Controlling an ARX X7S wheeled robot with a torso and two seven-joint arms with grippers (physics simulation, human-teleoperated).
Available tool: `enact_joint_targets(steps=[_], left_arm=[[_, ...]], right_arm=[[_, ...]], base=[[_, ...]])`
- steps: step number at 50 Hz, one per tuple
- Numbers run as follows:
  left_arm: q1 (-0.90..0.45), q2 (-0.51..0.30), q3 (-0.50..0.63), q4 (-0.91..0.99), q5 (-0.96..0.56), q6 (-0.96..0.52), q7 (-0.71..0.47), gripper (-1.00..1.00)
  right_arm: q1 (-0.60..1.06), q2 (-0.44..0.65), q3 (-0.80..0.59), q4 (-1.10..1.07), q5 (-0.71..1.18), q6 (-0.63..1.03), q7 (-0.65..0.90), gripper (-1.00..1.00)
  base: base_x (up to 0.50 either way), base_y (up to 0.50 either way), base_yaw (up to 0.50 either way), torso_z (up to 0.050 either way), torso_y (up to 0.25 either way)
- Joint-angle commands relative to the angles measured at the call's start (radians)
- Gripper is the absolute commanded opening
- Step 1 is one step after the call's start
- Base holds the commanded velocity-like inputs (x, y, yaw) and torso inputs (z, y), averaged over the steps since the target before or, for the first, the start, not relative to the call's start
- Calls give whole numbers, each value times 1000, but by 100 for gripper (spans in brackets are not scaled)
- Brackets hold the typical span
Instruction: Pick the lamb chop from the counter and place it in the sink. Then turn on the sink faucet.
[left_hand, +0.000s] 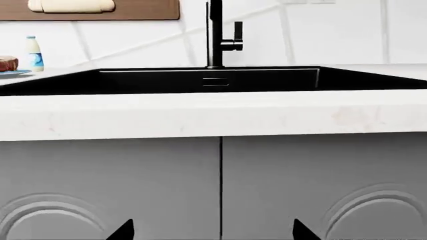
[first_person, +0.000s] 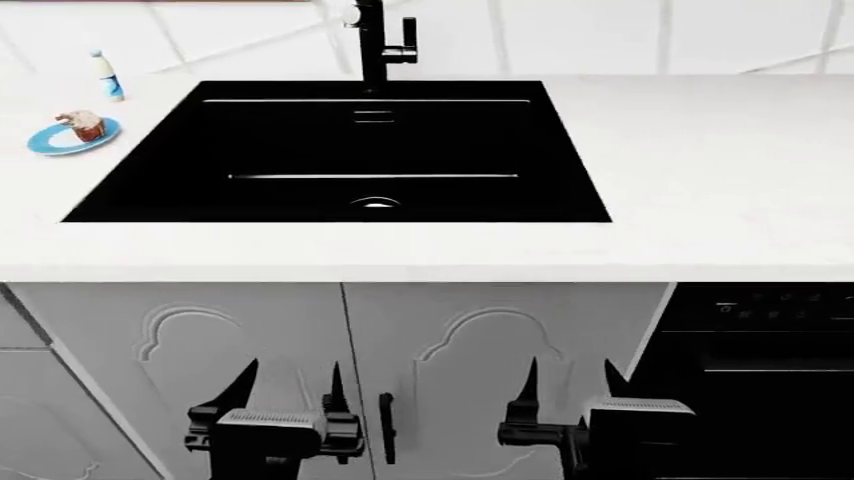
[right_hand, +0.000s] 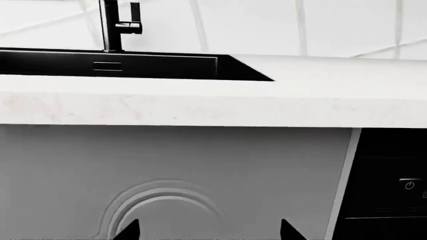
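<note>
**Ana:** Well, start at the grippers. How do they stand?

**Ben:** From the head view, the left gripper (first_person: 290, 390) has its jaws spread wide, with nothing between them. The right gripper (first_person: 571, 388) is the same: parted and empty. Both point upward, low in front of the cabinet doors (first_person: 240, 330), well below the worktop. Each wrist view shows only the dark fingertips (left_hand: 123, 231) at the edge of its picture, apart from each other.

**Ana:** And above them?

**Ben:** The counter (first_person: 721, 150), white with faint marbling and a thick front edge. The sink (first_person: 267, 140) is set into it, a black rectangular basin. Its round drain (first_person: 376, 203) sits near the front wall and an overflow slot (first_person: 374, 116) is in the back wall. The sink faucet (first_person: 372, 40) stands upright just behind the basin, with its lever handle (first_person: 408, 40) on the side toward the robot's right.

**Ana:** Where is the lamb chop?

**Ben:** It is on a blue plate, to the robot's left of the sink. The basin looks dark throughout.

**Ana:** Anything else on top?

**Ben:** To the robot's left of the sink there is a blue plate (first_person: 54, 142) carrying the brown-and-white lamb chop. A small bottle (first_person: 107, 75) stands behind it near the wall. Under the counter on the right is a dark appliance front (first_person: 761, 340).
</note>
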Motion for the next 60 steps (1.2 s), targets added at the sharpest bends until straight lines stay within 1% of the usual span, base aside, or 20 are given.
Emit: enact_joint_targets(steps=[1,19,25,28,31,33,35,36,37,39,40,42,43,45,47,49,51,53,56,60], left_arm=[[0,-14,14,-13,-15,23,-11,100],[-5,-30,30,-15,-30,29,-31,100],[-3,-35,37,-7,-31,14,-41,100],[7,-54,47,117,-4,-137,-73,100],[-26,-104,25,471,-94,-571,-68,100],[-66,-128,8,653,-143,-777,-78,100],[-148,-146,-27,824,-210,-1000,-96,100],[-190,-149,-51,892,-249,-1100,-97,100],[-237,-142,-86,950,-296,-1211,-97,100],[-318,-109,-179,1040,-391,-1411,-88,100],[-381,-112,-260,1068,-538,-1516,-142,100],[-499,-128,-478,1063,-838,-1682,-368,100],[-555,-187,-531,983,-988,-1681,-518,100],[-638,-364,-417,901,-1288,-1504,-818,100],[-727,-459,-337,885,-1588,-1400,-1118,100],[-807,-506,-275,862,-1888,-1342,-1214,100],[-926,-556,-174,822,-2105,-1252,-1304,100],[-1064,-550,-92,737,-2102,-1246,-1328,100],[-1221,-507,-17,594,-2033,-1287,-1290,100],[-1381,-432,44,340,-1801,-1364,-1130,100]], right_arm=[[3,10,-16,5,-1,2,29,100],[5,28,-40,-6,18,10,53,100],[-1,37,-35,-31,52,38,49,100],[-27,67,-24,-200,110,203,40,100],[-43,158,1,-605,213,609,63,100],[-16,184,51,-806,307,822,84,100],[76,165,210,-1006,527,1122,123,100],[154,140,324,-1073,676,1272,171,100],[215,196,401,-1075,826,1372,321,100],[310,276,473,-1057,1126,1427,621,100],[348,369,425,-1011,1276,1322,771,100],[436,493,359,-1010,1576,1192,1071,100],[491,546,313,-1033,1726,1138,1221,100],[599,627,228,-1069,2026,1034,1404,100],[687,758,120,-1076,2070,893,1415,100],[828,864,-52,-1076,2072,749,1415,100],[1128,992,-352,-1075,2065,576,1415,100],[1428,976,-652,-975,2107,533,1413,100],[1515,909,-698,-746,2047,633,1275,100],[1578,822,-748,-476,1941,744,1108,100]], base=[[0,500,0,0,0],[0,500,0,0,0],[0,31,0,0,0],[0,0,0,0,0],[0,0,0,0,0],[0,0,0,0,0],[0,0,0,0,0],[0,0,0,0,0],[0,0,0,0,0],[0,0,0,0,0],[0,0,0,0,0],[0,0,0,0,0],[0,0,0,0,0],[0,0,0,0,0],[0,0,0,0,0],[0,0,0,0,0],[0,0,0,0,0],[0,0,0,0,0],[0,0,0,0,0],[0,0,0,0,0]])
